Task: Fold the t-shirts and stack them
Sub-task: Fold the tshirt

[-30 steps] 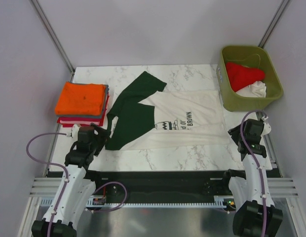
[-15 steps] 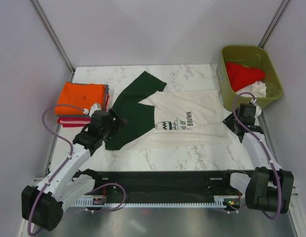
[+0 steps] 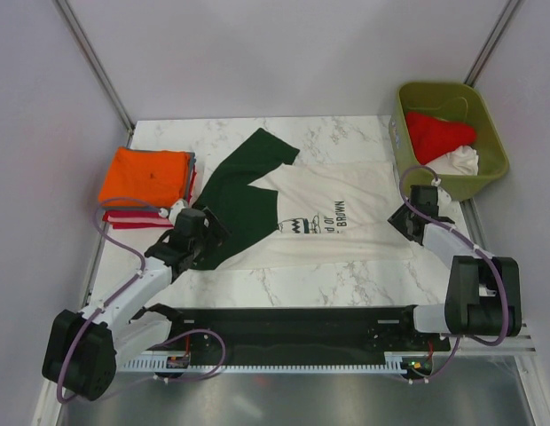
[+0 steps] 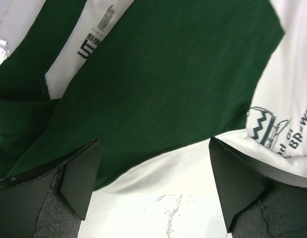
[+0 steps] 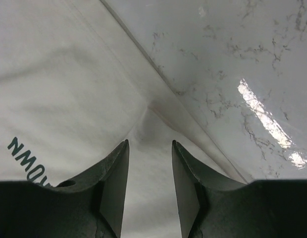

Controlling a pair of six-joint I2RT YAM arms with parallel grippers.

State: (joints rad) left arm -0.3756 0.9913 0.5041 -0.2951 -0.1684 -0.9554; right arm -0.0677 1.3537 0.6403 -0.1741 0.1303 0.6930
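The cream t-shirt (image 3: 346,217) with dark green sleeves (image 3: 235,200) and a "Brown" print lies partly folded across the marble table. My left gripper (image 3: 200,232) hovers over the near edge of the green sleeve (image 4: 158,74), jaws wide open and empty (image 4: 154,141). My right gripper (image 3: 406,220) is at the shirt's right hem, jaws narrowly open (image 5: 149,144) with a small ridge of cream cloth (image 5: 69,89) just ahead of the fingertips. A folded orange t-shirt (image 3: 146,176) tops a stack with a red one (image 3: 120,216) at the left.
An olive-green bin (image 3: 492,133) at the back right holds a red t-shirt (image 3: 439,133) and a white one (image 3: 459,161). Bare marble (image 3: 346,133) shows behind the shirt and along the near edge (image 3: 302,282). Frame posts rise at both back corners.
Both arms have reached forward from near their bases. The left gripper moved onto the green sleeve's near edge; the right gripper moved down and left to the shirt's right hem.
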